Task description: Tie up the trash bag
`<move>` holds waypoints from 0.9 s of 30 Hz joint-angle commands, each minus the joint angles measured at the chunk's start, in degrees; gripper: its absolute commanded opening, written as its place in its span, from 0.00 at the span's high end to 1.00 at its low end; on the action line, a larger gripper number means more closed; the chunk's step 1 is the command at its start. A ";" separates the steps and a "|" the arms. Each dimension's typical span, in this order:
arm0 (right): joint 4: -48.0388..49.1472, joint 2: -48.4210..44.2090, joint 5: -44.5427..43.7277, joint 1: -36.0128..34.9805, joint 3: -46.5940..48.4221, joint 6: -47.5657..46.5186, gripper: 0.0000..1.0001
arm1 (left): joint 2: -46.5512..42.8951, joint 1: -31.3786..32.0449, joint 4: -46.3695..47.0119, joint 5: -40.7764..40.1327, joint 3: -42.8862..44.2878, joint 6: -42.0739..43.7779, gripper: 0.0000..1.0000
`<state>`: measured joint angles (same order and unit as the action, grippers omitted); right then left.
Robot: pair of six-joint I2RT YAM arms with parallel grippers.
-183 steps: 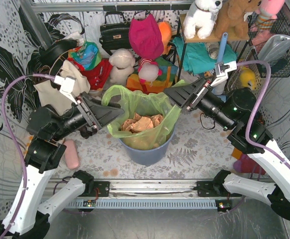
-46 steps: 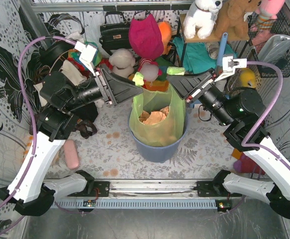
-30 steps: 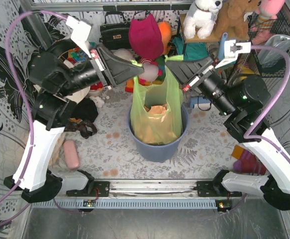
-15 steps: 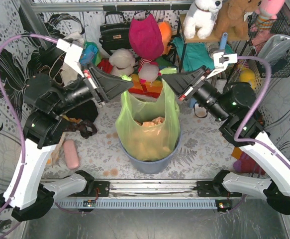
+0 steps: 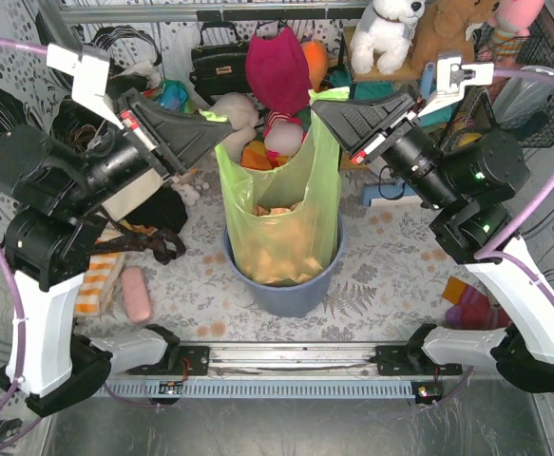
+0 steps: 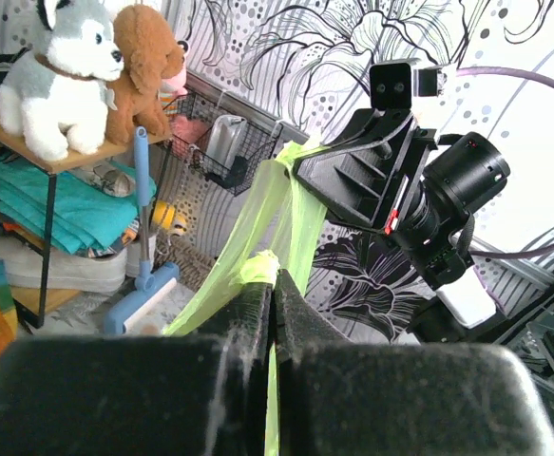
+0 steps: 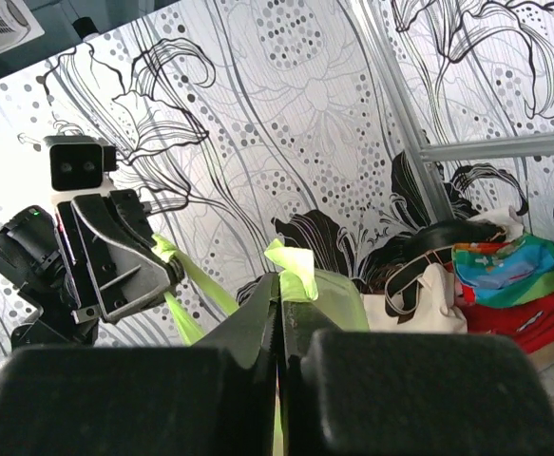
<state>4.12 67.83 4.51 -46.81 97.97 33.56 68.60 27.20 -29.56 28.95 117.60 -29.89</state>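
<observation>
Bag: thin translucent light-green plastic trash bag (image 5: 277, 204), stretched tall at the table's centre, lower end inside the round blue-grey plastic bin (image 5: 286, 296).
Contents: crumpled brown paper (image 5: 278, 249) showing through the film.
Left gripper (image 5: 221, 130): clenched on the bag's left top corner, held high, left of the bin.
Right gripper (image 5: 320, 103): clenched on the right top corner, high, slightly farther back.
Rim between corners: slack, dipping in a deep U.

Black-and-white floral walls (image 7: 353, 95) surround a leaf-print floor (image 5: 372, 275) and a wooden shelf (image 5: 405, 73).
</observation>
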 commanded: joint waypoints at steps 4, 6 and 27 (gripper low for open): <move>4.22 -6.05 -3.24 0.14 -11.88 -0.01 1.00 | -4.03 -0.46 -0.14 -4.67 -7.97 4.67 0.92; 4.69 -8.01 -5.04 0.14 -15.76 0.22 1.00 | -4.49 -0.43 -0.53 -5.62 -10.36 5.84 0.92; 0.44 -4.16 -5.95 0.14 -6.78 -4.26 1.00 | -0.59 -1.45 3.01 -3.20 -5.57 4.79 0.90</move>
<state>3.03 66.39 -0.49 -46.81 95.42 29.41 70.30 26.20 -30.87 25.82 114.76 -25.78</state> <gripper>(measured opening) 0.002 0.091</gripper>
